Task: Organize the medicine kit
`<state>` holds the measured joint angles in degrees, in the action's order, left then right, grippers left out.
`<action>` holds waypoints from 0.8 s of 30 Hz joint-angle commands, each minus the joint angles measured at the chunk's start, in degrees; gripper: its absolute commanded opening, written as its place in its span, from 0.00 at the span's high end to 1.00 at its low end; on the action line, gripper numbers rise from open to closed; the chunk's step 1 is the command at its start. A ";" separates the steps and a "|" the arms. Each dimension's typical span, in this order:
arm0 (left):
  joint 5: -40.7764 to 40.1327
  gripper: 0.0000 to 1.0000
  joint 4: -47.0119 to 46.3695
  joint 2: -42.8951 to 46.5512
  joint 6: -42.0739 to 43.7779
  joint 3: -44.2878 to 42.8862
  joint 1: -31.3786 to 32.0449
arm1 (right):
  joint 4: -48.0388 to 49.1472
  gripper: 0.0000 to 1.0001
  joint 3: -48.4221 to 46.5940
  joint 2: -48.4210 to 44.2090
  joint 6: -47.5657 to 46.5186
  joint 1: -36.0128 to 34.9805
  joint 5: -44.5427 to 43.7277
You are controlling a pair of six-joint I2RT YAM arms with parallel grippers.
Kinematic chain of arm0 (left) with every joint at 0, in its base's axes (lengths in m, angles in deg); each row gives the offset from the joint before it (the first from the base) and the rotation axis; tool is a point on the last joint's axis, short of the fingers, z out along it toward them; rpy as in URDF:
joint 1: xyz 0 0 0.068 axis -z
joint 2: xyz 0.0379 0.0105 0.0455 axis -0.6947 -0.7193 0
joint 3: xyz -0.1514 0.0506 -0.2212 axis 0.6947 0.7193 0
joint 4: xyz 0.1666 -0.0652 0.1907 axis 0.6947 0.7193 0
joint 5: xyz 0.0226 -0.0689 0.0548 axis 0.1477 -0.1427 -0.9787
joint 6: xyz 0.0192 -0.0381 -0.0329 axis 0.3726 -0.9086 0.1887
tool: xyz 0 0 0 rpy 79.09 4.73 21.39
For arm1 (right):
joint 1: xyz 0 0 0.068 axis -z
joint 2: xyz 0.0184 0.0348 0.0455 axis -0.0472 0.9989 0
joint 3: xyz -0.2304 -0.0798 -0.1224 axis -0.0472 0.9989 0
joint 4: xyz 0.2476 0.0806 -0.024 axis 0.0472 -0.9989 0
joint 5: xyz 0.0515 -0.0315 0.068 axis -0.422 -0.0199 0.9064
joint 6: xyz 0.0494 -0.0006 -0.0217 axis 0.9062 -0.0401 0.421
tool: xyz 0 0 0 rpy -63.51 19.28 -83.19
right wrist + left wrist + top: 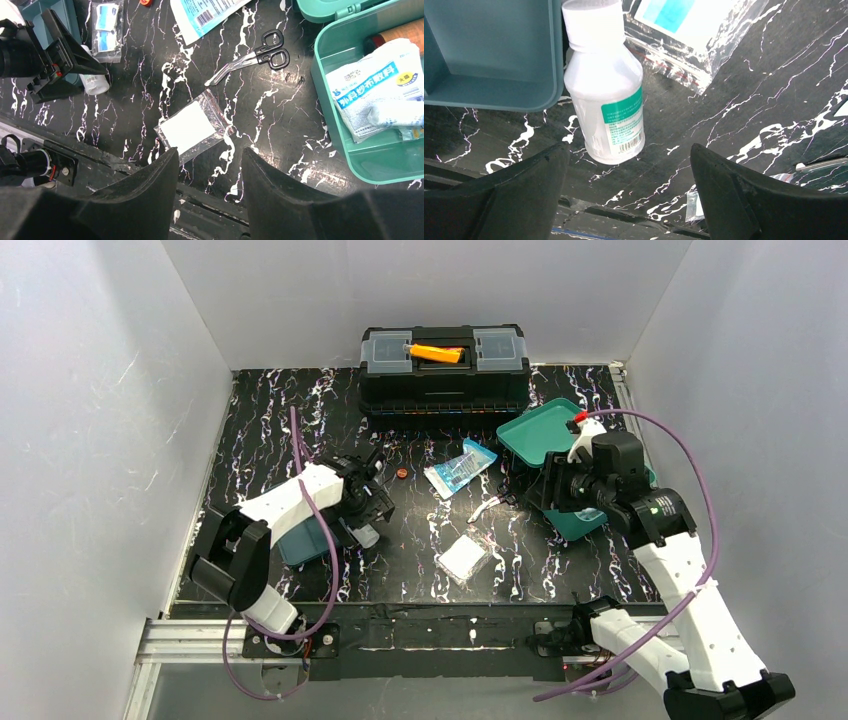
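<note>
The teal medicine kit (pixel 575 523) lies open at the right, its lid (pixel 540 430) folded back. In the right wrist view its base (pixel 370 155) holds a white-and-blue dressing packet (pixel 375 87) and a bandage roll (pixel 395 114). The darker teal inner tray (pixel 298 543) sits out on the left, also in the left wrist view (pixel 489 50). My left gripper (pixel 380 490) is open and empty in its own view (pixel 627 155), just short of a white bottle with a green label (pixel 606 95) lying against the tray. My right gripper (pixel 517 496) is open and empty (pixel 210 150), above a gauze packet (pixel 190 130).
A black toolbox with an orange tool on top stands at the back. Scissors (pixel 255 57), a blue-white packet (pixel 460 468), a small red cap (pixel 401 474) and the gauze packet (pixel 465 558) lie mid-table. White walls close three sides.
</note>
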<state>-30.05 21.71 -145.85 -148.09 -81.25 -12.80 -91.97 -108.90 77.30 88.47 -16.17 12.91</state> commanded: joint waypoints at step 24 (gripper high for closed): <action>2.39 0.86 1.28 2.45 13.01 -3.94 -4.04 | 1.42 0.46 2.78 -0.86 0.75 -1.43 -0.24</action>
<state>-26.99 19.07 -149.89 -139.04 -80.55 -16.74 -90.77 -106.30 78.15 88.73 -17.30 13.46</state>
